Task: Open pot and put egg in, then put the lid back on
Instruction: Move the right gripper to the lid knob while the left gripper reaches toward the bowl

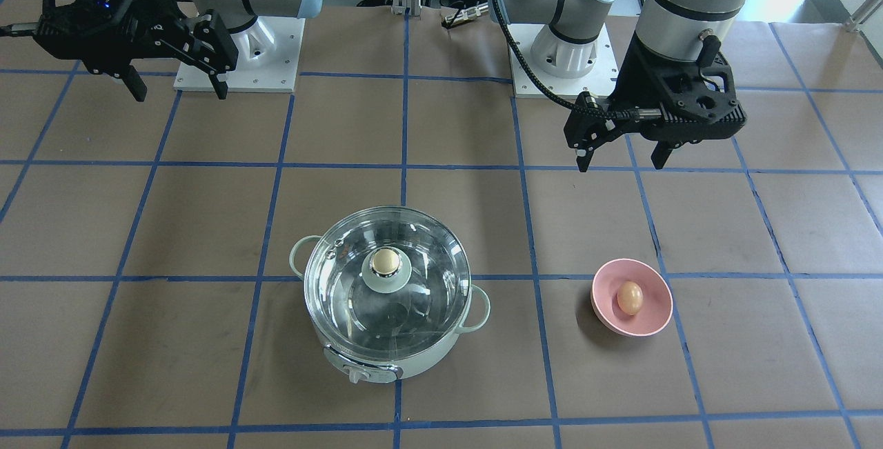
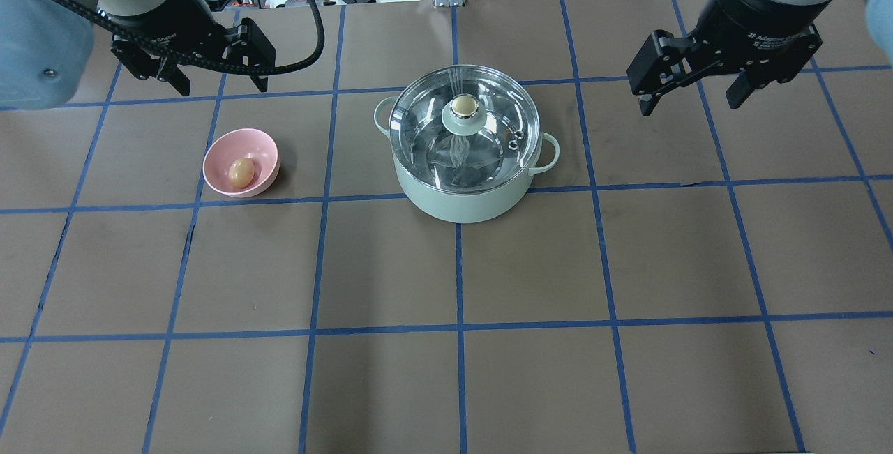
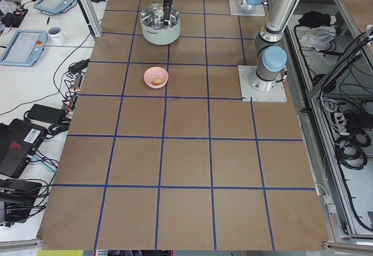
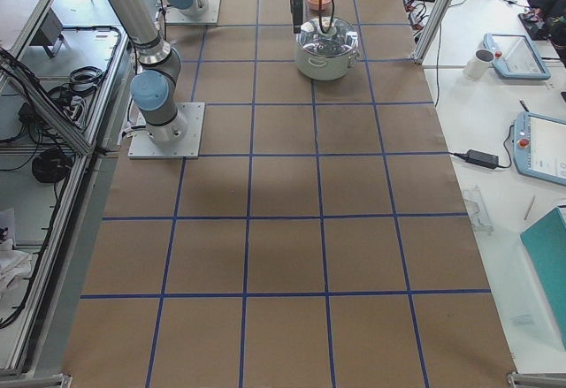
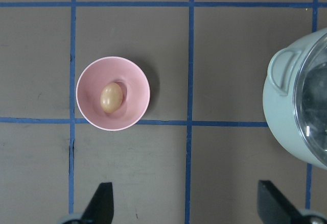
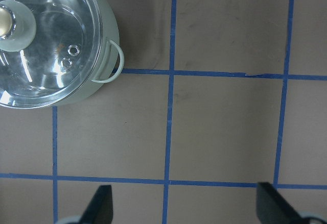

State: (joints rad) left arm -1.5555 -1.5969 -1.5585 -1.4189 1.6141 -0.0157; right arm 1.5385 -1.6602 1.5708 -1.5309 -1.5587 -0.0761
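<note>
While left gripper [image 2: 222, 84] hangs far left, jaws apart and empty, egg [image 2: 240, 172] rests in pink bowl [image 2: 262, 145] just nearer. Lid [image 2: 492, 140] sits shut on pot [image 2: 460, 204], centre; right gripper [image 2: 691, 103] hangs far right, likewise spread and empty. Step: opening, not begun; next move likely calls for a gripper centred over golden knob [image 2: 462, 105].

The lid [image 2: 466, 134] sits on the pot [image 2: 460, 203]; the egg [image 2: 241, 172] lies in a pink bowl [image 2: 259, 149]

"2F Adaptive" on right gripper [image 2: 691, 101]

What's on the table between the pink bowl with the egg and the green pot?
Nothing. In the overhead view, only bare brown table with one blue tape line lies between the bowl and the pot.
</note>
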